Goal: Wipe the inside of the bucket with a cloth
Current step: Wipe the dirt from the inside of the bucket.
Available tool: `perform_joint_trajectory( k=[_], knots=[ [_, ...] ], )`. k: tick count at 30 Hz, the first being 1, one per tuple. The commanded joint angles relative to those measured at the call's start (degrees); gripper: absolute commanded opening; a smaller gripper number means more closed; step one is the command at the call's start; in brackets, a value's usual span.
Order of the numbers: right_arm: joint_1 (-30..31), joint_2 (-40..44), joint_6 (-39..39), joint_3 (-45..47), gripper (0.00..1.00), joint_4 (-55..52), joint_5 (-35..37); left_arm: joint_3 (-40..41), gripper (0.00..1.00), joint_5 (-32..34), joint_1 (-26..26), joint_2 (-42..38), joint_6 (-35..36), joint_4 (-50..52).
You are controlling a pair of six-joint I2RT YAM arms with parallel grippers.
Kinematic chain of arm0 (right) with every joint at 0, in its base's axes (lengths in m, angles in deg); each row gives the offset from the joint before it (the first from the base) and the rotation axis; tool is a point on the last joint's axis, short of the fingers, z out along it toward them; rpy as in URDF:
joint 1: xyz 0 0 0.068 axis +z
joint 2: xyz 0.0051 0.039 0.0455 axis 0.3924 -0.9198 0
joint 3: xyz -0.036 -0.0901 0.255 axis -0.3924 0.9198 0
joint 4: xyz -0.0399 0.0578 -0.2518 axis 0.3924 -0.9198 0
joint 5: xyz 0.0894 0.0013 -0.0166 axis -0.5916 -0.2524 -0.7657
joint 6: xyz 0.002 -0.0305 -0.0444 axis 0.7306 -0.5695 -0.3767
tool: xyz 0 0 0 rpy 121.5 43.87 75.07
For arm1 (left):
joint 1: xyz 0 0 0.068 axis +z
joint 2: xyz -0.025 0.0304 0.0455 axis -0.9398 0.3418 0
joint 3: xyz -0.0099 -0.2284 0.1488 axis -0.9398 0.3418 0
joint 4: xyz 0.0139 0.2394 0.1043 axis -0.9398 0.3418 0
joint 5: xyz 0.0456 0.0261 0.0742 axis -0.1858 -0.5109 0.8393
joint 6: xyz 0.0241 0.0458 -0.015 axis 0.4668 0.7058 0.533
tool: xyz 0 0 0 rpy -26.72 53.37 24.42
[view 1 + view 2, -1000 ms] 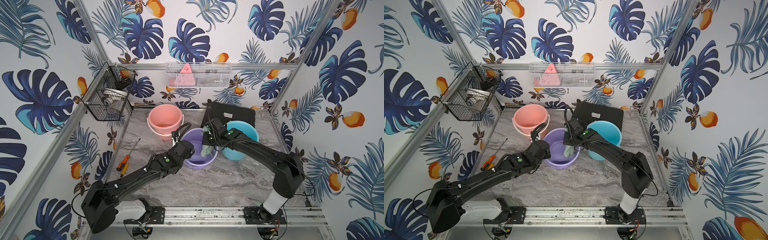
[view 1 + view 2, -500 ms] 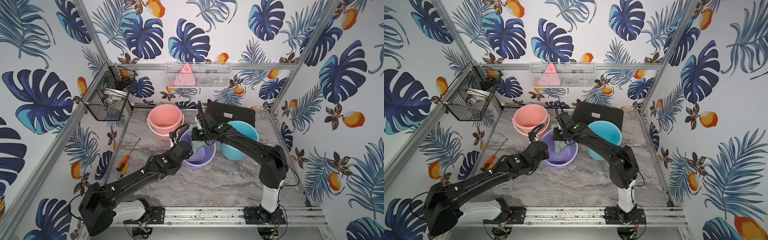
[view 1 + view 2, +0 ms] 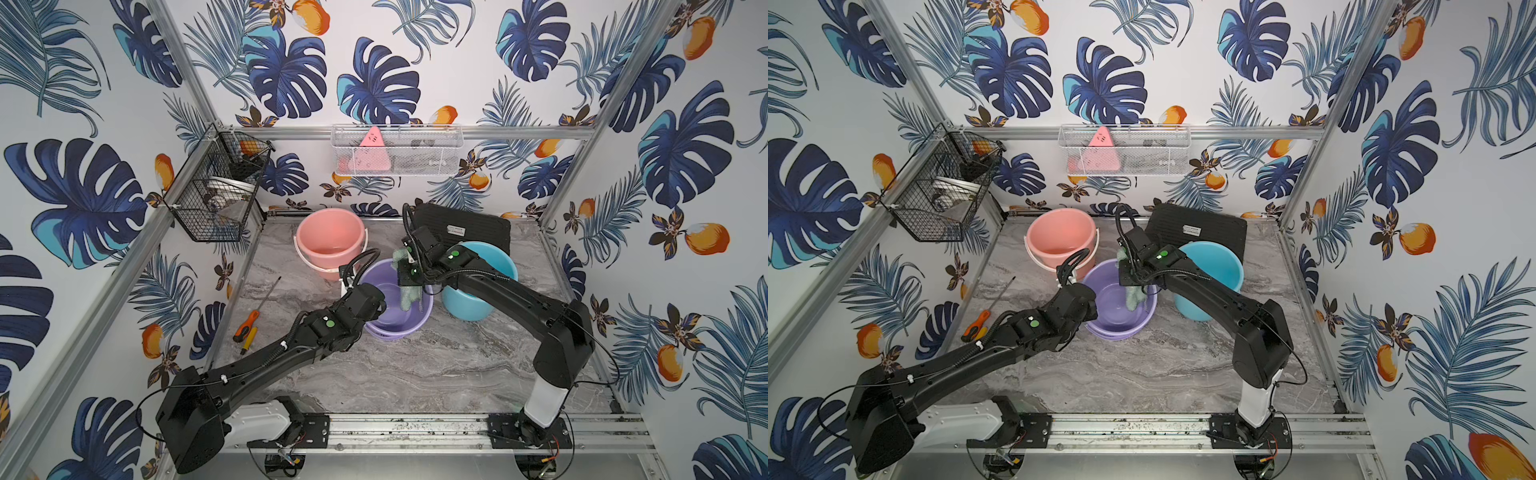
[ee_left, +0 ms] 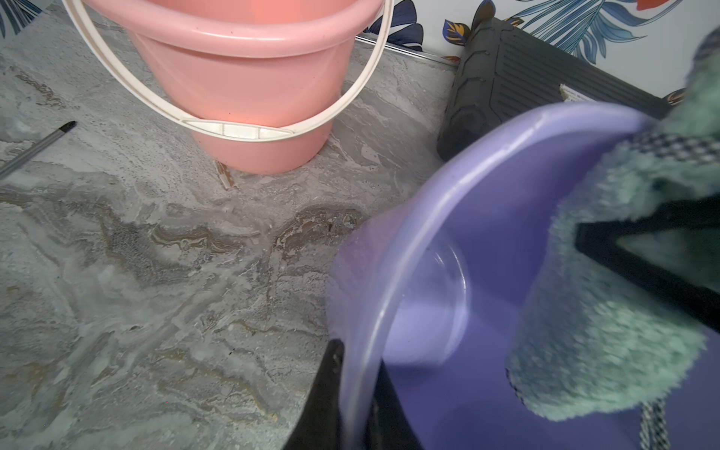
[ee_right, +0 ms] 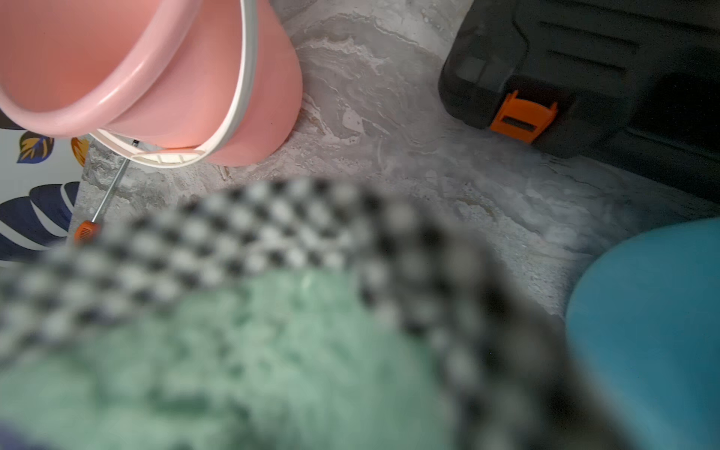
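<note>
The purple bucket [image 3: 384, 328] [image 3: 1115, 328] stands mid-table. My left gripper [image 3: 376, 309] [image 3: 1091, 306] is shut on its near-left rim; in the left wrist view that gripper [image 4: 358, 393] pinches the purple bucket's wall [image 4: 393, 249] between its two black fingers. The pale green cloth [image 3: 409, 298] [image 3: 1133, 298] with a checkered edge hangs inside the bucket against its right wall. My right gripper [image 3: 410, 286] [image 3: 1132, 286] reaches in from above, shut on the cloth [image 4: 592, 350]. In the right wrist view the cloth [image 5: 253, 350] fills the foreground and hides the fingers.
A pink bucket [image 3: 330, 243] stands behind on the left, and a blue bucket [image 3: 488, 291] stands close on the right. A black case [image 3: 461, 226] lies at the back. An orange-handled screwdriver [image 3: 248, 322] lies at the left. Wire baskets [image 3: 216, 195] hang on the walls.
My right gripper swept the cloth left along the bucket's far wall, then came back to the right side. The left arm and the bucket have barely moved.
</note>
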Motion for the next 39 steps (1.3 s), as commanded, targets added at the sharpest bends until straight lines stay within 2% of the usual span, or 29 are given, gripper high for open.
perform_joint_trajectory(
  k=[1,5,8,13,18,23,29,35,39],
  knots=[
    [0.3,2.6,0.3,1.4,0.0,-4.0,5.7,-0.2,0.0,2.0,-0.1,0.6,0.2,5.6],
    [2.1,5.2,1.3,4.4,0.0,-6.1,5.3,-0.5,0.0,2.1,-0.1,1.7,1.2,4.6],
    [3.6,6.4,3.4,6.0,0.0,-8.3,2.1,-0.4,0.0,1.4,-0.1,2.0,2.2,3.3],
    [7.7,9.1,6.7,10.8,0.0,-7.2,1.3,-0.8,0.0,1.2,-0.1,2.0,3.1,2.7],
    [8.1,8.4,7.1,10.7,0.0,-4.4,1.2,-0.2,0.0,-0.9,-0.1,1.6,2.7,2.0],
    [5.9,3.8,4.9,7.4,0.0,-2.9,4.2,0.8,0.0,-2.8,-0.1,-0.2,2.8,2.2],
    [1.2,-1.8,3.4,2.2,0.0,-0.9,0.2,1.3,0.0,-4.6,-0.1,-2.4,3.8,2.3],
    [1.9,-7.3,2.4,-7.2,0.0,0.8,-2.7,0.5,0.0,-6.3,-0.1,-1.5,3.9,2.7],
    [2.6,-11.7,1.8,-12.6,0.0,1.1,-7.3,-0.1,0.0,-7.3,-0.1,0.0,3.5,3.2]
  ],
)
